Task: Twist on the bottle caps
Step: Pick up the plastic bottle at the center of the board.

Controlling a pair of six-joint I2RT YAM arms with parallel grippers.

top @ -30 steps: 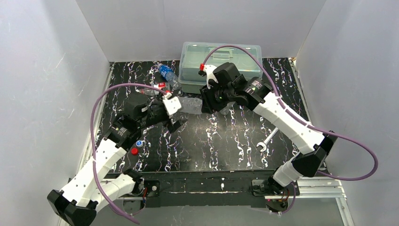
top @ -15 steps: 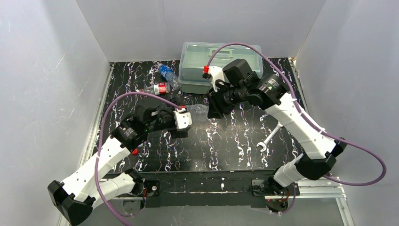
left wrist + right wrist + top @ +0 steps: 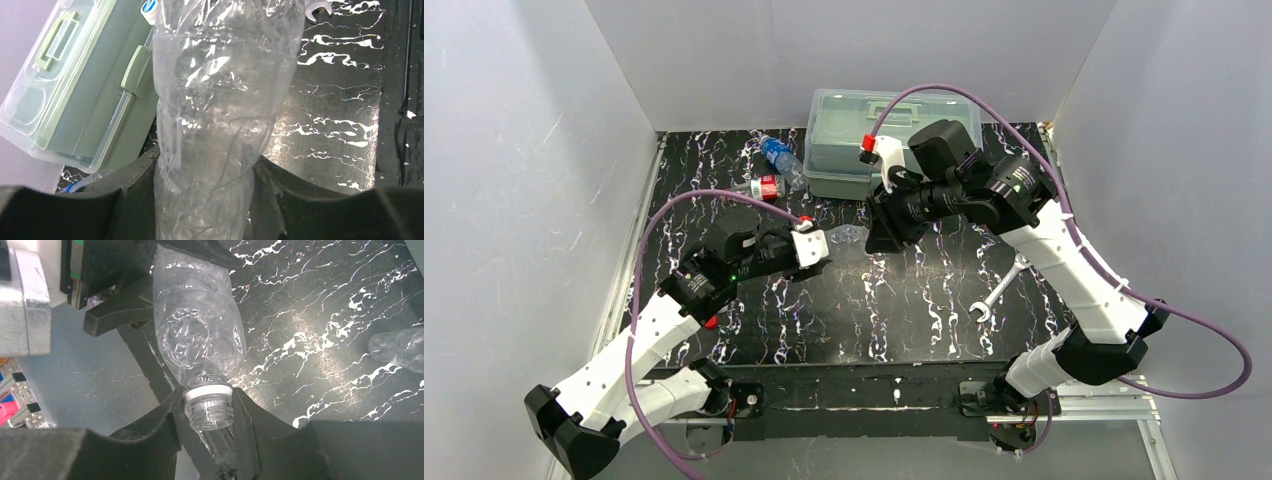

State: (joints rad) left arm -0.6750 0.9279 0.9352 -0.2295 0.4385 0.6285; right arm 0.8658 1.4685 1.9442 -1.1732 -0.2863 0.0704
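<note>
A plain clear bottle [image 3: 848,236] hangs on its side above the table's middle, between both grippers. My right gripper [image 3: 208,406] is shut on its neck, just below the white ring [image 3: 207,390]; the threaded mouth [image 3: 209,415] is bare, with no cap on it. My left gripper [image 3: 205,200] is shut on the bottle's crumpled body [image 3: 225,95], one finger pressed against each side. From above, the left gripper [image 3: 817,250] is at the bottle's left end and the right gripper [image 3: 882,233] at its right. A red cap [image 3: 710,322] lies by the left arm.
A blue-label bottle [image 3: 776,155] and a red-label bottle [image 3: 764,187] lie at the back left beside the translucent lidded box [image 3: 834,120]. A silver wrench [image 3: 994,298] lies on the table to the right. Another clear bottle [image 3: 400,347] shows at the right edge of the right wrist view.
My left gripper has moved right to the bottle and shut on its body. The right arm has shifted slightly right, still holding the neck.
</note>
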